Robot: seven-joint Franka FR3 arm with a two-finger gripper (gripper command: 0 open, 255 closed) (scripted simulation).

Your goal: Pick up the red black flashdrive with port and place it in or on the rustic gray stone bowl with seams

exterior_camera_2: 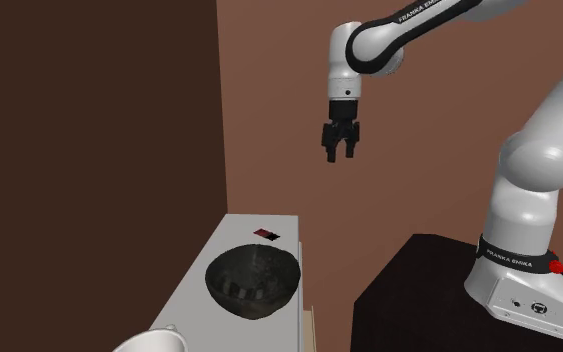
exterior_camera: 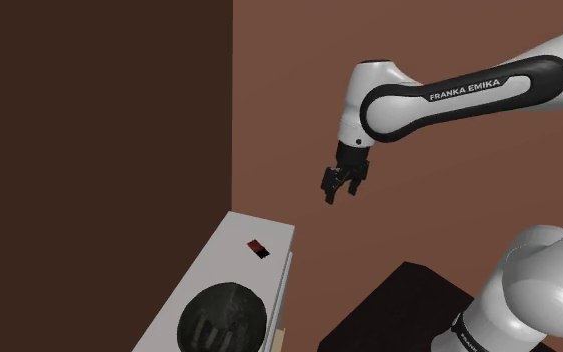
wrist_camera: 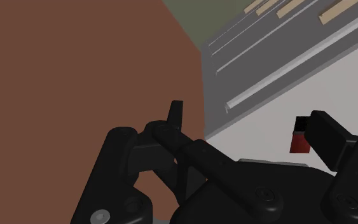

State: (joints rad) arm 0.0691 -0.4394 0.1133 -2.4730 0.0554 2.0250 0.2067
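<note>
My end effector hangs high in front of the brown wall, well above the white table and off toward the shoulder view's right of it; its two black fingers stand apart with nothing between them, so I hold nothing. The flashdrive, red with a black end, lies flat on the table near its far end, close to the wall and apart from the bowl; the bowl, dark grey and ribbed inside, sits nearer the camera on the same table and looks empty. In the wrist view the flashdrive shows just past the tip of one finger, which covers part of it; I think the black end points toward the drawer side of the table, but from here I cannot be sure which end carries the port.

I judge the step in hand to be the approach; the pick is not yet begun. The next move calls for carrying the end effector across over the table until the flashdrive sits between the fingers, turning the wrist so they straddle its narrow sides, then coming down low; the drive is thin and flat, so the fingertips must nearly reach the tabletop before closing.
</note>
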